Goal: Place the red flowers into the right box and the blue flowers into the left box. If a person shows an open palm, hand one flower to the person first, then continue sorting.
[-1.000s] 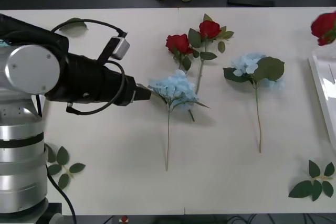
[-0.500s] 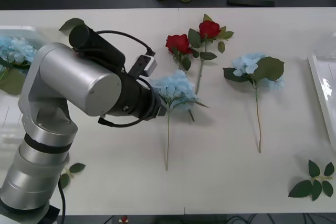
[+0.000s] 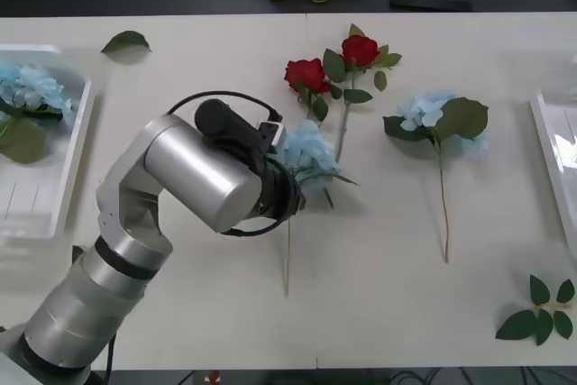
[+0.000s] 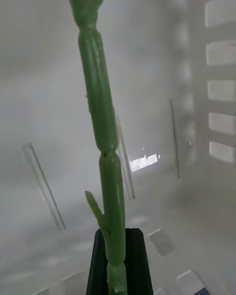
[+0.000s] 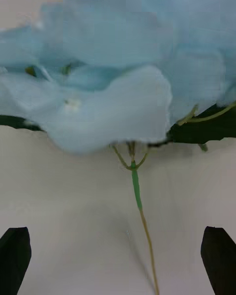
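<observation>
left gripper (image 5: 118,260) stands with its two black fingertips (image 5: 14,255) wide apart at either side of a thin stem, poised over the nearer of the blue flowers (image 5: 113,69); the pale head sits directly beyond the fingertips, the stem running down between them with bare table on both sides and no contact visible; in the front view the left arm's silver wrist covers part of that same blue flower (image 3: 308,152) near the table's middle, the stem emerging below the arm toward the near edge; right gripper (image 4: 117,263) is clamped on a thick green stem (image 4: 101,128), black fingers together around it, held over the white ribbed floor of the right box (image 4: 196,187); the flower head on that stem is out of view, so its colour cannot be told; outward from the left arm: two red flowers (image 3: 308,74) lie just beyond the blue head, leaves touching or nearly so, giving little room on the far side; a second blue flower (image 3: 433,114) lies to the right, well apart, stem pointing at the near edge, open table between the two stems; the right box (image 3: 552,146) shows by its rim at the right edge of the table; the left box (image 3: 77,146) sits at the left edge and holds a blue cluster (image 3: 32,87); a loose leaf (image 3: 124,41) lies near the far edge beside it; a leaf sprig (image 3: 541,311) lies at the near right corner; the table (image 3: 379,304) is open along the near edge.
</observation>
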`<state>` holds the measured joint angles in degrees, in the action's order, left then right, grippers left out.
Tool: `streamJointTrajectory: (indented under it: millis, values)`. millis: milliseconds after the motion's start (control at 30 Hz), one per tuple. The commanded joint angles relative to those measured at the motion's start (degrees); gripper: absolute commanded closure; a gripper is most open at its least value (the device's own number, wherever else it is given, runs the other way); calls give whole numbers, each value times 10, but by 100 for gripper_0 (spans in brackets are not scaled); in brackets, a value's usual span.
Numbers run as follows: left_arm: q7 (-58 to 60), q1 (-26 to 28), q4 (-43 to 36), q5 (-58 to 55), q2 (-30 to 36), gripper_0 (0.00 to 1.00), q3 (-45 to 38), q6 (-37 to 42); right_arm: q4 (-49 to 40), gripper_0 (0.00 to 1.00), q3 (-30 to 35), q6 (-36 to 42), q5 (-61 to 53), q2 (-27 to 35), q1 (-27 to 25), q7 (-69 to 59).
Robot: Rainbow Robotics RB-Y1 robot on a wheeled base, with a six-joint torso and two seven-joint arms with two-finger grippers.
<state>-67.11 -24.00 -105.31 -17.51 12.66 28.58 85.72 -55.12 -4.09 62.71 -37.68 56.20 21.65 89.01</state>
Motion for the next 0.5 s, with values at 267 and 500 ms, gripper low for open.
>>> streamJointTrajectory:
  millis: [267, 500]
  values:
    - [62, -47, 64, 32, 10, 0, 62, -50, 3, 7, 5, -22, -14, 15, 14, 35]
    - [86, -64, 102, 46, 4, 0, 90, -71, -3, 7, 5, -38, -17, 15, 14, 45]
